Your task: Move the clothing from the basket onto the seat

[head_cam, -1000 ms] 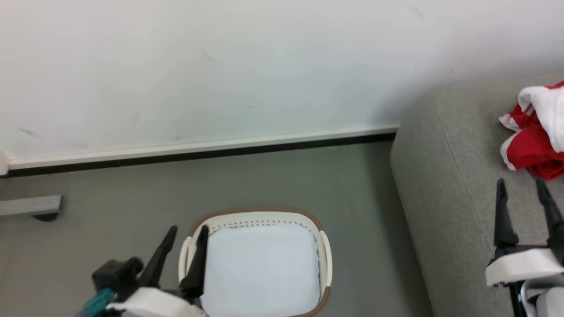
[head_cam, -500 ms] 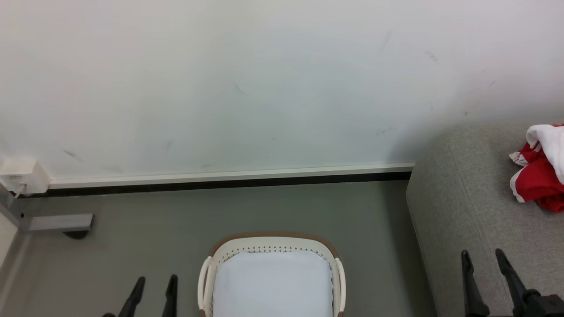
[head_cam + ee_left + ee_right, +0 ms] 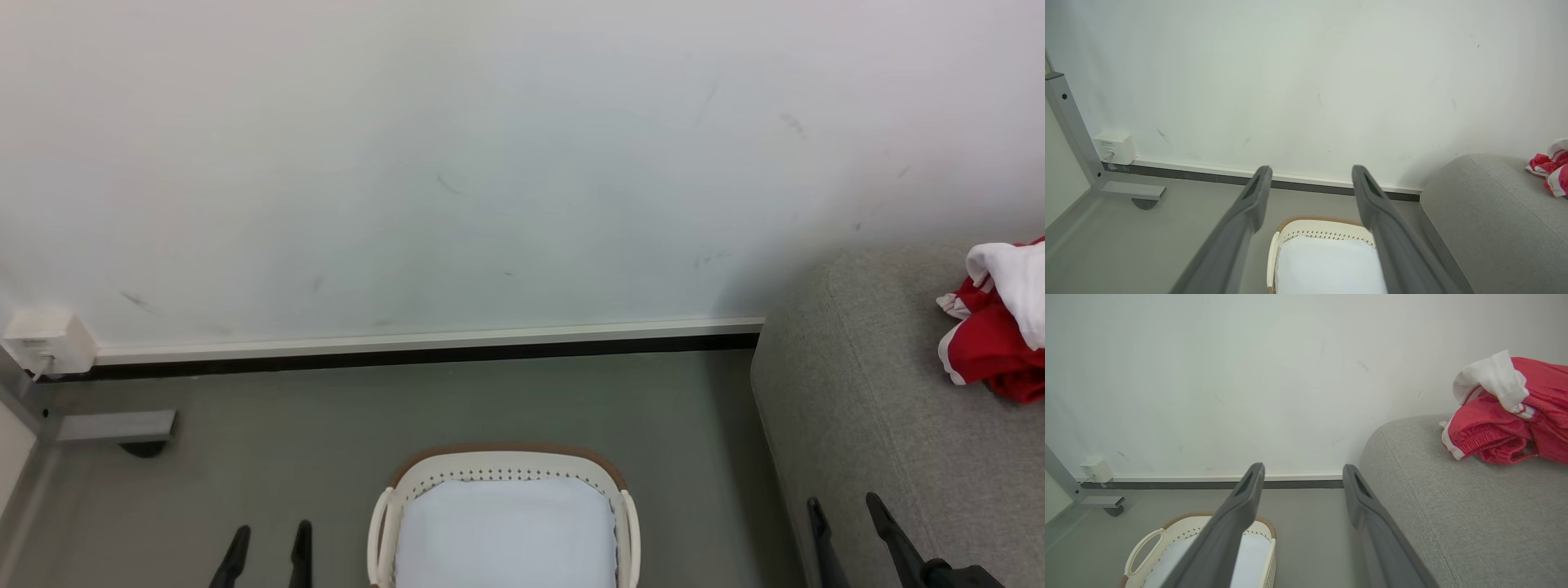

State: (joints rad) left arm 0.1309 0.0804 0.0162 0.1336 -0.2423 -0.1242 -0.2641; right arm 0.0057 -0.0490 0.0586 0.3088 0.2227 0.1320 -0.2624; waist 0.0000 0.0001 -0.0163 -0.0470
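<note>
Your left gripper (image 3: 269,554) shows at 7 o'clock in the head view. Its two dark fingers stand apart above the grey floor (image 3: 245,465), just to the 9 o'clock side of the basket (image 3: 506,459). Your right gripper (image 3: 845,523) sits at 5 o'clock with its fingers likewise spread, by the side edge of the seat (image 3: 882,425). The basket stands on the floor at 6 o'clock, and inside it you see its pale lining (image 3: 506,531). The clothing (image 3: 992,359), a red heap with white panels and trim, lies on the seat at 3 o'clock, well apart from both grippers. In your right wrist view it rests at 2 o'clock, close to the white wall (image 3: 490,163). A white socket box (image 3: 49,341) sits low on that wall at 9 o'clock.
</note>
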